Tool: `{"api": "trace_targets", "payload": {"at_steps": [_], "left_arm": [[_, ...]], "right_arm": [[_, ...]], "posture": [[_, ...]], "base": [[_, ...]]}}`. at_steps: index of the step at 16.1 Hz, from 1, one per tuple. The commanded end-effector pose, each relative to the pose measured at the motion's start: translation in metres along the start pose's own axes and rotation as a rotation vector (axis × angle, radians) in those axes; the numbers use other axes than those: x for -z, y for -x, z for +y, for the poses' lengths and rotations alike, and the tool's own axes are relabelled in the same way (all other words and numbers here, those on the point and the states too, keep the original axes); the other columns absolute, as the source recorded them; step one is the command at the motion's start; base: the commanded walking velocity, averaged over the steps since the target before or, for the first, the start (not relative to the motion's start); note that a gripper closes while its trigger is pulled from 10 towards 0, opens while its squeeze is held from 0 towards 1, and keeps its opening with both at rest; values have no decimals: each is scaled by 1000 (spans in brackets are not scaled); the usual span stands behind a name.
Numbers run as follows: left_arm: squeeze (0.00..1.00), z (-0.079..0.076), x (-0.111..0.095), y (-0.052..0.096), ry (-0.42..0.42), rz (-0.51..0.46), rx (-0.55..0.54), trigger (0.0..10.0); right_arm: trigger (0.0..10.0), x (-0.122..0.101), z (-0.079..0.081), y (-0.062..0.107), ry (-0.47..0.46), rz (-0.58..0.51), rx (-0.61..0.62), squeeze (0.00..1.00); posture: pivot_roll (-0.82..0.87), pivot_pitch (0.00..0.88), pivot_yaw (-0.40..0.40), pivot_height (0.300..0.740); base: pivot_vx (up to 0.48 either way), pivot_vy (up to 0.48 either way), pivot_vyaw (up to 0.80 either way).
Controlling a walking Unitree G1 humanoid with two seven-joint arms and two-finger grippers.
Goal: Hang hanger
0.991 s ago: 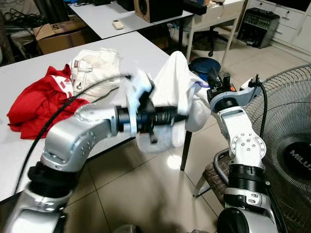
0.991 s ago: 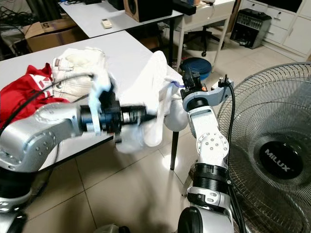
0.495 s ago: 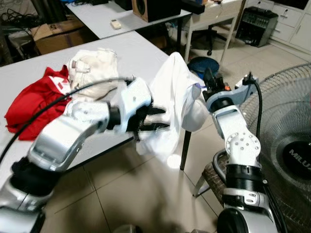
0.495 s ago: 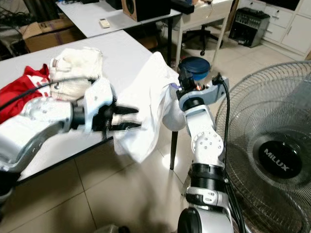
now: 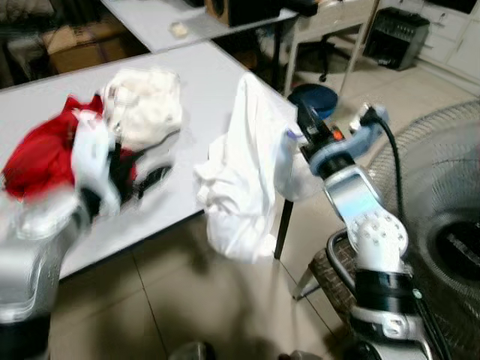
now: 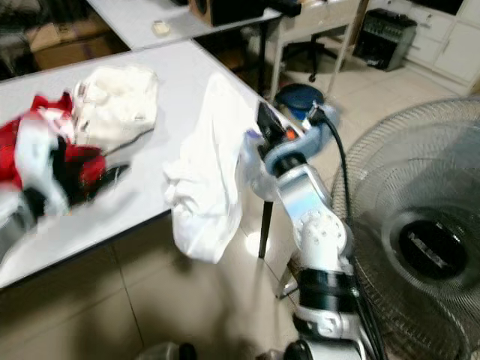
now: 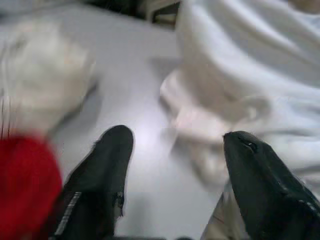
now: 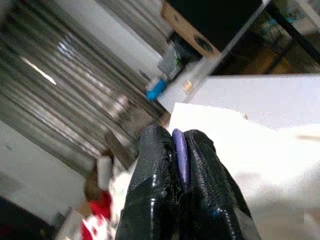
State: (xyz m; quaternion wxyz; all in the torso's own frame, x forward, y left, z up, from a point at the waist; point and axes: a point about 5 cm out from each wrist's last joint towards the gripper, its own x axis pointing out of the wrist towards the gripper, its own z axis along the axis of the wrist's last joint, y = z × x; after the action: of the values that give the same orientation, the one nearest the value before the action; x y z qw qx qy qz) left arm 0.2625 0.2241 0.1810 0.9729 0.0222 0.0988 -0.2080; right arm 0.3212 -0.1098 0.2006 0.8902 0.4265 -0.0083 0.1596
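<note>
My right gripper (image 8: 179, 150) is clamped on the thin purple plastic hanger (image 8: 180, 157), holding it beside the grey tabletop's (image 5: 187, 82) near right corner, the white shirt (image 5: 244, 176) hanging lengthwise below. My left gripper (image 7: 175, 145), fingers spread and empty, is over the tabletop's near edge.

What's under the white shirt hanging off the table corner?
The white shirt covers the purple hanger, pinched by the right gripper at one end. The rest is hidden. Its hem hangs over floor.

text: none legible | labels: none | frames blurred
</note>
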Motion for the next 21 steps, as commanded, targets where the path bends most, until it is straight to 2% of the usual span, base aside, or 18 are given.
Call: {"api": "trace_targets", "payload": {"at_steps": [1,2,3,6,7,9,10,11,12,13,15,16,17,18,19,20,21], "left_arm": [[220,0,-9,6,-11,-49,-24,10000],[0,0,3,15,11,-25,-91,10000],[0,-4,8,19,20,-17,-127,10000],[0,-21,10,18,43,-32,-126,10000],[0,-25,13,15,42,-31,-111,10000],[0,-31,6,4,36,-53,-69,10000],[0,-25,5,-1,35,-59,-73,10000],[0,-20,4,-4,31,-55,-84,10000],[0,-23,9,-7,37,-44,-66,10000],[0,-29,12,-7,22,-27,-54,10000],[0,-46,9,-6,57,-41,24,10000],[0,-49,17,-10,36,-21,68,10000],[0,-49,20,-11,38,-22,72,10000],[0,-48,23,-16,48,4,16,10000],[0,-57,20,-21,66,-12,48,10000],[0,-59,19,-18,65,-26,72,10000],[0,-53,21,-15,80,-31,25,10000]], "right_arm": [[10000,-3,14,3,23,-6,-49,0],[10000,-4,22,12,45,9,-84,0],[10000,-6,32,23,98,41,-156,0],[10000,-5,38,48,161,138,-255,0],[10000,-5,33,59,199,181,-262,0],[10000,-16,20,69,234,223,-247,0],[10000,-22,18,72,238,221,-248,0],[10000,-27,18,72,279,217,-234,0],[10000,-30,15,78,308,222,-237,0],[10000,-31,11,83,314,232,-225,0],[10000,-29,5,92,272,254,-196,0],[10000,-18,6,97,279,320,-253,0],[10000,-16,6,99,282,334,-263,0],[10000,-18,2,102,287,343,-248,0],[10000,-22,2,106,282,345,-272,0],[10000,-25,2,108,282,355,-300,0],[10000,-26,3,110,272,370,-335,0]], "posture": [[56,123,25,740],[62,120,-1,740],[60,109,-13,740],[36,79,-20,740],[21,69,-20,740],[-27,61,-12,740],[-49,73,1,740],[-78,73,18,740],[-82,78,26,740],[-77,67,26,740],[-82,21,7,740],[-97,6,-7,740],[-105,19,9,740],[-87,10,17,740],[-81,4,0,740],[-82,0,-21,740],[-73,0,-40,740]], "base": [[0,0,0],[0,0,544],[0,0,800],[0,0,800],[0,0,800],[0,0,800],[0,0,800],[0,0,800],[0,0,800],[0,0,800],[0,0,800],[0,0,800],[0,0,800],[0,0,800],[0,0,800],[0,0,800],[0,0,800]]}}
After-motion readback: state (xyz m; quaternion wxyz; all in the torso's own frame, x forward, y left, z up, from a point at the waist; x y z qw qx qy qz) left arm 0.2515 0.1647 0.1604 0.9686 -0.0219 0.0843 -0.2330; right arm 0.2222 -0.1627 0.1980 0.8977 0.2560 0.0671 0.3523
